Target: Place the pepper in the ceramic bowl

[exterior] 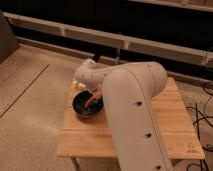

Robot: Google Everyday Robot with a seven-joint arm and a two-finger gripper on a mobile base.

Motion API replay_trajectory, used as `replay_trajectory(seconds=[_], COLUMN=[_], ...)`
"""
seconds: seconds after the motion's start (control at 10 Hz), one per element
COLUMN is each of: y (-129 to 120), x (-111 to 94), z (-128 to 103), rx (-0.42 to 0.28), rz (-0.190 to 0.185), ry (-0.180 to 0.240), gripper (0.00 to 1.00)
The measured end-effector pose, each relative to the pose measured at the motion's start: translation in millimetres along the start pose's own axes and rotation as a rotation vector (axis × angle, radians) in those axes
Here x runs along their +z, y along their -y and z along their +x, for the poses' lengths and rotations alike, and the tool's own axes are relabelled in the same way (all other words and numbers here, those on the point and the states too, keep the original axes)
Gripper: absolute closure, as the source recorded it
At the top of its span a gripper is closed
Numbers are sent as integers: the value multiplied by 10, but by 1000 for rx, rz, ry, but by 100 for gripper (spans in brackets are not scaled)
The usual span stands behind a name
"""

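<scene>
The ceramic bowl [84, 108], round, dark and glossy, sits on the left part of a small wooden table [175, 125]. The pepper [90, 100], slender and red-orange, shows inside the bowl, slanting up toward its right rim. My gripper [97, 93] is just above the bowl's right rim at the pepper's upper end, mostly hidden behind my large white arm [135, 105]. Whether it touches the pepper does not show.
The arm covers the table's middle from the front edge to the bowl. Bare wood lies to the right of the arm and in front of the bowl. Cables [202, 107] trail on the floor at the right. A dark wall with a rail [60, 29] runs behind.
</scene>
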Motion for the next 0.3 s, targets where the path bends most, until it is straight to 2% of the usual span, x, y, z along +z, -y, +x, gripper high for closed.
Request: replay_trajectory(seconds=[0.3], y=[110], x=[-92], z=[-177], rx=[-23], rz=[24], ry=[18], gripper=[100])
